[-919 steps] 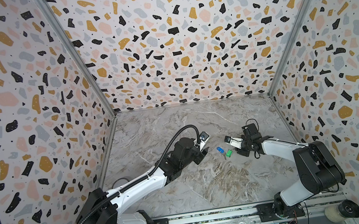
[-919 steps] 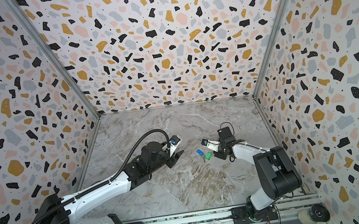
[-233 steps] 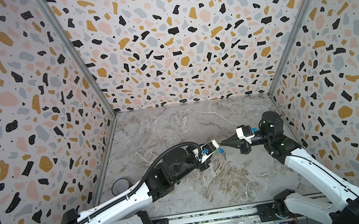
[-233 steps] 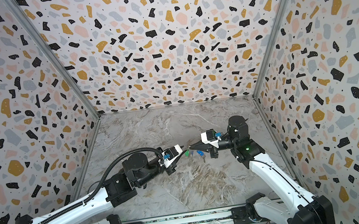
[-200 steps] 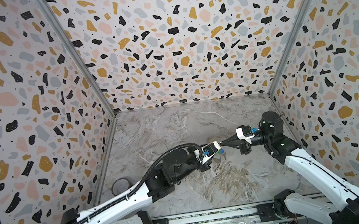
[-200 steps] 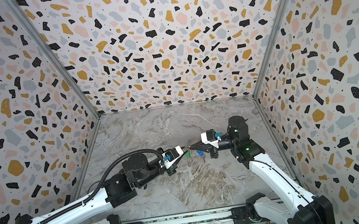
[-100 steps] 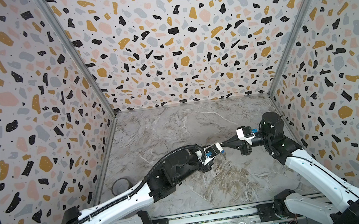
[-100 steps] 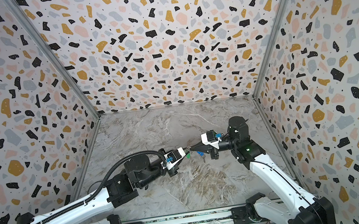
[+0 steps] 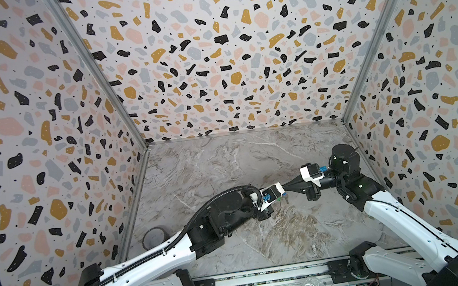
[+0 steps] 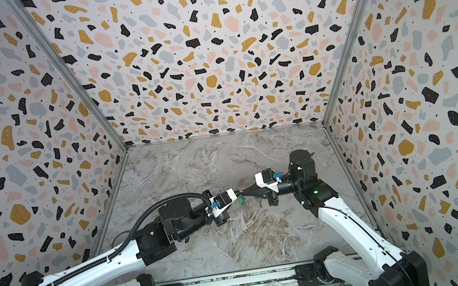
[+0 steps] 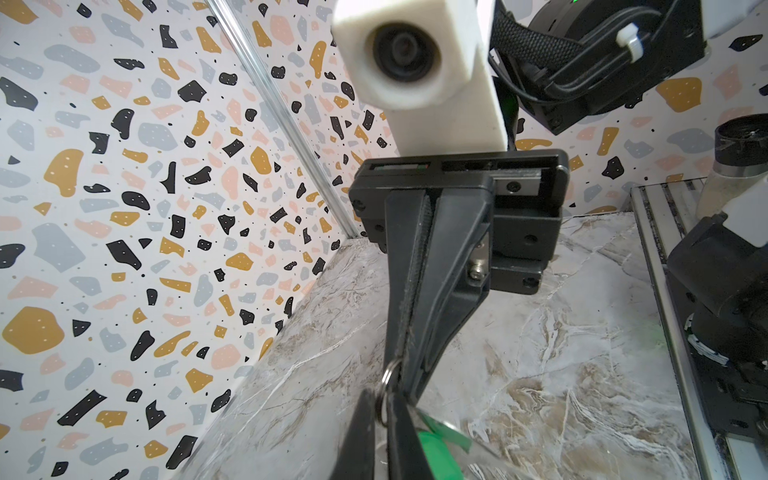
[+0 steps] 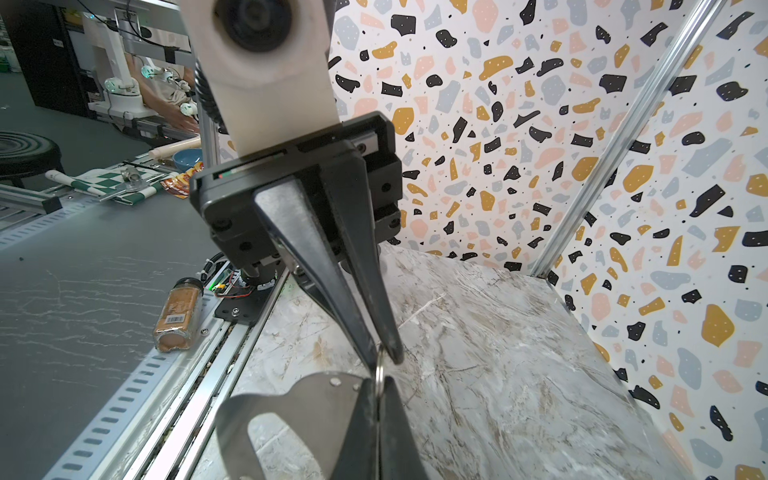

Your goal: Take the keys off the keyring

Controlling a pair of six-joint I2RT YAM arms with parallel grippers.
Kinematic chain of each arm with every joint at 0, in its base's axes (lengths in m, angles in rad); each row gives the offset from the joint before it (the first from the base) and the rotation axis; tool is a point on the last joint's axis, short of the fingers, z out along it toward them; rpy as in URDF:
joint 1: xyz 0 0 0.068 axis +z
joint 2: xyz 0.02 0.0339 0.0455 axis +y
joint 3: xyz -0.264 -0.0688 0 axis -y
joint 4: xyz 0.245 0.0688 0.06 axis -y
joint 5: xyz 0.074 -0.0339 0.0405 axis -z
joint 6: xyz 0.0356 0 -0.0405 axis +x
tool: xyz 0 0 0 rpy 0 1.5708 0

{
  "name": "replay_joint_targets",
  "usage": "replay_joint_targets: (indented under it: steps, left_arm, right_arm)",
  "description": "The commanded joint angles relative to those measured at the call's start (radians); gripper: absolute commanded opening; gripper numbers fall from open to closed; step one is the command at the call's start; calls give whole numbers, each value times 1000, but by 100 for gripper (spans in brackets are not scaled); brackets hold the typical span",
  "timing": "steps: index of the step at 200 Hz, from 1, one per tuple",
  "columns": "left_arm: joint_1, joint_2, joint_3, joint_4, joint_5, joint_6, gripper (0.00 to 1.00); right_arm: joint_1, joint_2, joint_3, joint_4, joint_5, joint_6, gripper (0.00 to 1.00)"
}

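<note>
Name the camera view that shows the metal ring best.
Left wrist view: the metal ring shows its round outline close up. The right wrist view shows the ring only edge-on, as a thin sliver; in both top views it is too small to make out.

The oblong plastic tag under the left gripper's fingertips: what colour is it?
The oblong plastic tag is green; the left wrist view shows it best.

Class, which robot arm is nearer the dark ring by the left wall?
Left. The left arm passes close by the dark ring; the right arm is across the table, well away.
</note>
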Motion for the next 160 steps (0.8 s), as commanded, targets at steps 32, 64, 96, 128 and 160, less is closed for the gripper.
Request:
replay_joint_targets:
  steps: [32,64,96,128,160]
  left_arm:
    - [-6,0,30,52,32,7,0]
    - [-6,12,80,-21,-4,55,0]
    - [-6,33,148,-125,-39,102,0]
    - [-6,47,186,-178,-54,116,0]
    - [-6,53,204,-194,-57,116,0]
  right_arm:
    - [15,-19,34,4,34,0,22]
    - [13,-66,8,-4,197,-56,41]
    - [7,-168,-37,-21,404,-142,47]
    - [-2,-197,-20,-111,446,-197,47]
    - [-2,-194,0,-163,449,-228,46]
